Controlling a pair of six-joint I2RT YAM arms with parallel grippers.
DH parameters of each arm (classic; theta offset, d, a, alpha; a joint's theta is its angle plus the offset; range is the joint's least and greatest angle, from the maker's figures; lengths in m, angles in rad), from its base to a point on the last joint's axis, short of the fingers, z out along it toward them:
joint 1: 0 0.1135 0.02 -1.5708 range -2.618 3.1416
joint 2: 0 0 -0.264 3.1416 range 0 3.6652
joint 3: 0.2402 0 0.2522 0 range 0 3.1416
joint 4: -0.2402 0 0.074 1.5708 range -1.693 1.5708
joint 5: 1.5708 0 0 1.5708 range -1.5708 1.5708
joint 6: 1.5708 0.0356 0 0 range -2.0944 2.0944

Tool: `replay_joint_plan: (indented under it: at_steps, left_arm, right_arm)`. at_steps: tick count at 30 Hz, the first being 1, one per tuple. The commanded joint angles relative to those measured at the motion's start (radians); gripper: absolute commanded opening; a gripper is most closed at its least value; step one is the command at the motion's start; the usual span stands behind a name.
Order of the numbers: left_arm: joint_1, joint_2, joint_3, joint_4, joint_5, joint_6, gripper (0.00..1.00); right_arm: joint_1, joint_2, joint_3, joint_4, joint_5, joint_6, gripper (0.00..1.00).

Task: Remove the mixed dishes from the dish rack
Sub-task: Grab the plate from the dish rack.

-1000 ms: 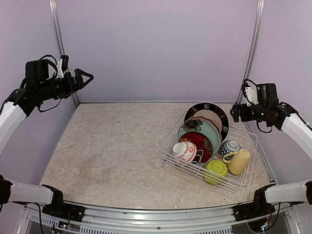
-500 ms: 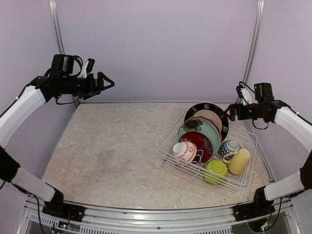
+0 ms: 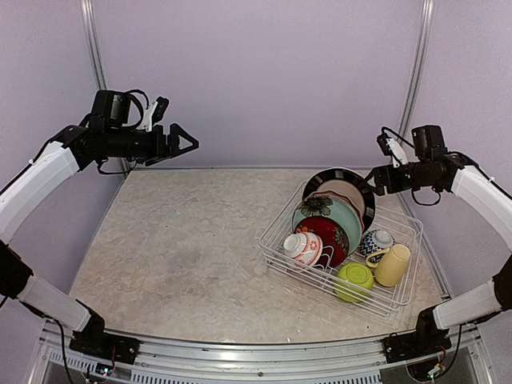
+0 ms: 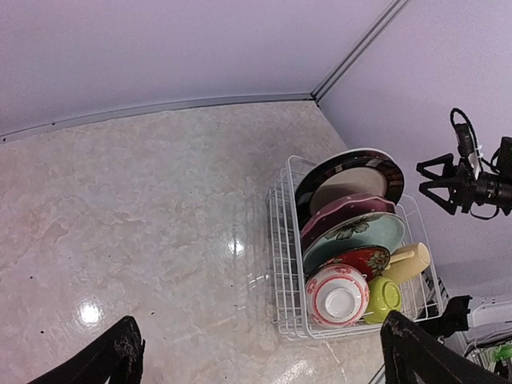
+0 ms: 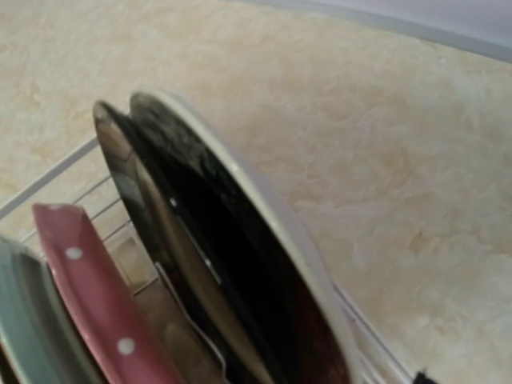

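Note:
The white wire dish rack (image 3: 278,254) stands at the right of the table. It holds an upright black-rimmed plate (image 3: 354,178), a pale teal plate (image 3: 342,221), a red floral plate (image 3: 330,234), a red-white bowl (image 3: 302,246), a blue-white bowl (image 3: 374,242), a lime green bowl (image 3: 354,278) and a pale yellow mug (image 3: 394,266). My right gripper (image 3: 376,181) is open, just off the black-rimmed plate's (image 5: 240,264) upper right rim. My left gripper (image 3: 186,144) is open and empty, high over the far left. Its view shows the rack (image 4: 282,264) from above.
Purple walls close in the back and both sides, with metal posts in the corners. A red dotted plate stands close in front of the black-rimmed plate. The marbled tabletop (image 3: 176,240) stretches to the left of the rack.
My left arm has swung right, toward the table's middle, staying high. My right gripper has moved left, closer to the black-rimmed plate's rim. The dishes have not moved.

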Motion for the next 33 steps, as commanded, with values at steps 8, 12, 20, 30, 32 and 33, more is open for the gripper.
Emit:
replay_joint_plan:
  at_steps: [8, 12, 20, 30, 32, 33]
  left_arm:
    - [-0.004, -0.048, -0.069, -0.006, 0.007, 0.035, 0.99]
    - [-0.004, -0.064, -0.075, -0.006, -0.003, 0.046, 0.99]
    - [-0.005, -0.068, -0.079, -0.014, -0.018, 0.056, 0.99]
    - [-0.004, -0.075, -0.08, -0.016, -0.026, 0.055, 0.99]
    - [-0.003, -0.075, -0.082, -0.015, -0.024, 0.056, 0.99]
    - [-0.003, -0.075, -0.082, -0.014, -0.023, 0.055, 0.99]
  right_arm:
    - [0.041, 0.075, 0.078, -0.104, -0.027, -0.031, 0.61]
    - [0.041, 0.113, 0.099, -0.111, -0.019, -0.017, 0.58]
    - [0.044, 0.157, 0.112, -0.111, -0.008, -0.039, 0.58]
    - [0.077, 0.182, 0.121, -0.163, -0.01, -0.072, 0.4]
    - [0.079, 0.18, 0.115, -0.161, -0.015, -0.082, 0.4]
    - [0.079, 0.183, 0.117, -0.161, -0.015, -0.087, 0.4]
